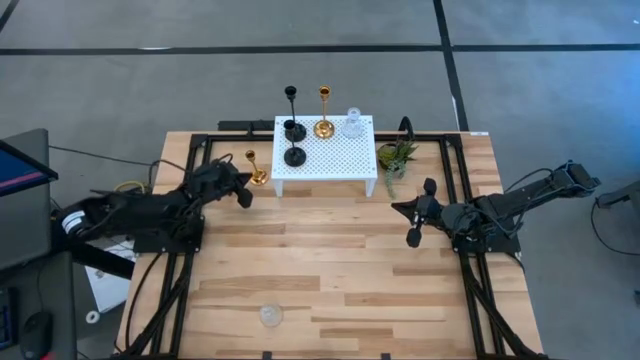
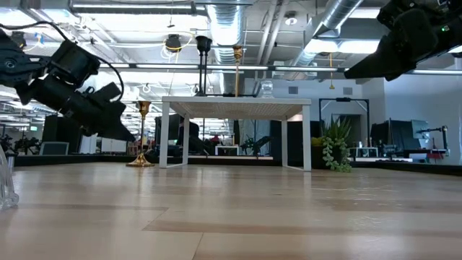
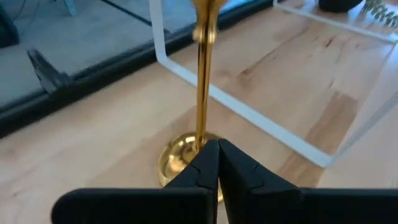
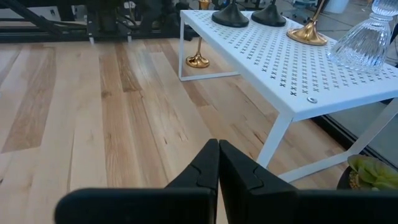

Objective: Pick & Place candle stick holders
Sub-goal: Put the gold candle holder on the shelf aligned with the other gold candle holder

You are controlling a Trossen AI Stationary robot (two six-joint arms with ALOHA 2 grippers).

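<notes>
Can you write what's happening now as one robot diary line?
left tool: shut, empty, by gold holder on table | right tool: shut, waiting | stand: four holders | glass holder: table front

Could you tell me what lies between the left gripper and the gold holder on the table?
Nothing: the left wrist view shows the shut left gripper just before the gold holder.

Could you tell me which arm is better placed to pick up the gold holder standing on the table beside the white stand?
Left. The left gripper sits next to the gold holder, facing it with fingers closed; the right gripper waits across the table.
</notes>
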